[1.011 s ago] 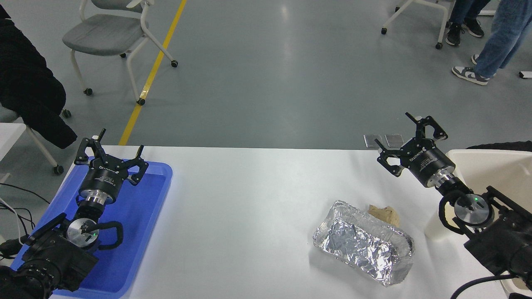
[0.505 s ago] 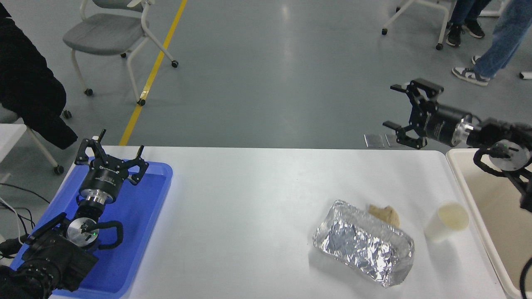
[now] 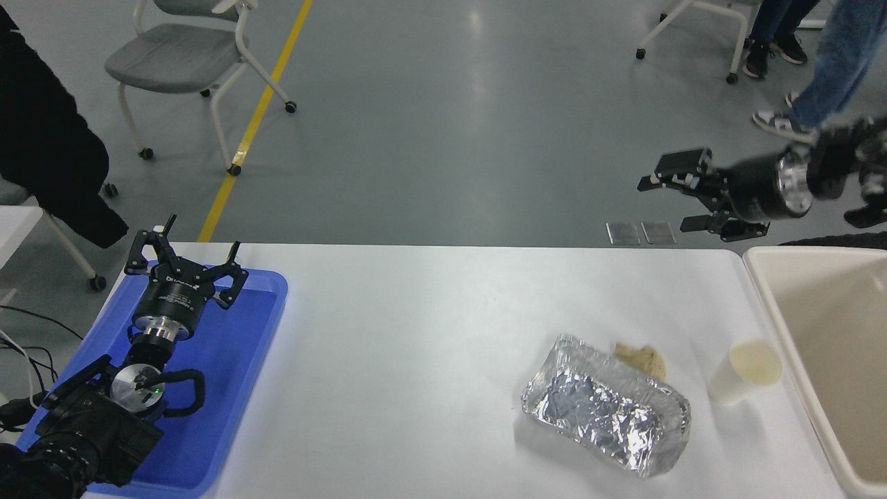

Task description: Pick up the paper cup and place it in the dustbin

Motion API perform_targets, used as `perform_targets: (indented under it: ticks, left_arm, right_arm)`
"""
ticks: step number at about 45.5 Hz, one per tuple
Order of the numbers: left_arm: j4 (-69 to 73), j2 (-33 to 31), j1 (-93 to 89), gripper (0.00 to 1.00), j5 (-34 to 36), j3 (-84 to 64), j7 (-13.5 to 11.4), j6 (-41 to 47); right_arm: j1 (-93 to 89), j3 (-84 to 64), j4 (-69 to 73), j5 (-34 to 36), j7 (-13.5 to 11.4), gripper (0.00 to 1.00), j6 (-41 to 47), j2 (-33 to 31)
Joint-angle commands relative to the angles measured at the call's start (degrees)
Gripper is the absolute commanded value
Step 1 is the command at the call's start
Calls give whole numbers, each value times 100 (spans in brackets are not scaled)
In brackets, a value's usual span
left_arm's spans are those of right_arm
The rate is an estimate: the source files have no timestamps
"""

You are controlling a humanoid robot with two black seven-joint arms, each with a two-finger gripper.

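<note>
The paper cup [image 3: 745, 371] stands upright on the white table [image 3: 416, 333], mouth up and empty as far as can be seen, just beside the near-left wall of the dustbin [image 3: 818, 360] but not in it. The cup lies well below and nearer the camera than the right gripper [image 3: 682, 204], which hangs in the air past the table's far edge, turned sideways with its fingers [image 3: 675, 166] spread apart and nothing between them. To the cup's left, farther from the gripper's line to the bin, sit a crumpled brown paper wad [image 3: 641, 359] and a silver foil tray [image 3: 606, 416], touching each other. The left gripper [image 3: 183, 260] is parked at the opposite end of the table over a blue tray [image 3: 229, 388], fingers apart and empty. Judged from this arrangement, no part of the task is done: approach, grasp, lift, carry and release into the bin all remain.
</note>
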Motion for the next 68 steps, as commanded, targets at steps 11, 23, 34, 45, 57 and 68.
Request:
perform_targets:
  ticks: [11,23,34,45,57,68]
  left_arm:
    - [-9,2,-1,100,2,-9,-1,0]
    - [-9,2,34,100,-16,-35,-1,0]
    - [-9,-16,34,100,-16,-35,-10,0]
    - [-9,-25,34,100,-16,-35,-10,0]
    - [-9,-34,26,100,-16,-9,-10,0]
    - [8,-16,26,100,-16,0,-10,0]
  right_arm:
    - [3039,-3212,2677,-533,-227,100,339,689]
    - [3813,-3476,3248,450,-236,100,885,1269]
    - [3962,-3423,3301,830,-245,100,885,1437]
    - [3901,-3476,3258,707,-245,100,859,1384]
    - [3225,-3494,2968,-733,-210,100,577,594]
    - [1626,-2783,1870,-1894,-183,100,217,-461]
